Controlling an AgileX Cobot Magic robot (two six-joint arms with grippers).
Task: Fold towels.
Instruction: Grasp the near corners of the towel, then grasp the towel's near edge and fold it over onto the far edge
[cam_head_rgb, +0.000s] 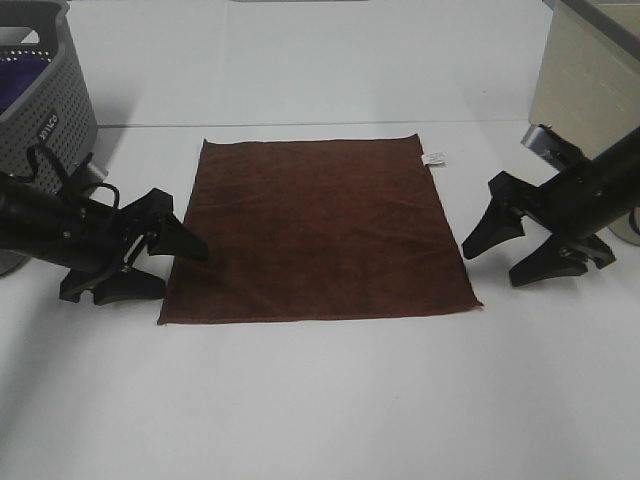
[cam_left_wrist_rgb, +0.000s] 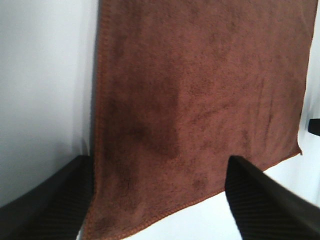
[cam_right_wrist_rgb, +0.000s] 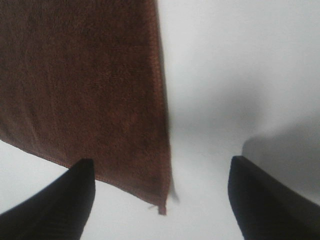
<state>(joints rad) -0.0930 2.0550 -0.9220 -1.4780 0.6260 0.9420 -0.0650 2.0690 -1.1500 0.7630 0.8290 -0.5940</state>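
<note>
**Operator:** How far along am I with the fold?

**Spotter:** You're at the very start. The towel (cam_head_rgb: 320, 230) lies open and flat in the middle of the table (cam_head_rgb: 320, 410), a single layer with no crease in it. Its white label (cam_head_rgb: 435, 158) sticks out at the far right corner. Not one fold is made yet.

**Operator:** And my grippers?

**Spotter:** Both are spread wide and carry nothing. Your left gripper (cam_head_rgb: 180, 270) sits low at the towel's left edge near the front corner. One finger reaches over the hem and the other is out on bare table. Your right gripper (cam_head_rgb: 492, 266) is just beside the right edge, close to the front right corner, and I'd say it is clear of the cloth. The right wrist view shows that corner lying between the open fingers.

**Operator:** So what's left?

**Spotter:** As I judge it, everything: pinch the two front corners, carry them over to the far edge, lay the half down square, then any further fold you want. The grey basket (cam_head_rgb: 50, 115) with the purple cloth (cam_head_rgb: 22, 75) is off to the far left, well apart from your work.
</note>
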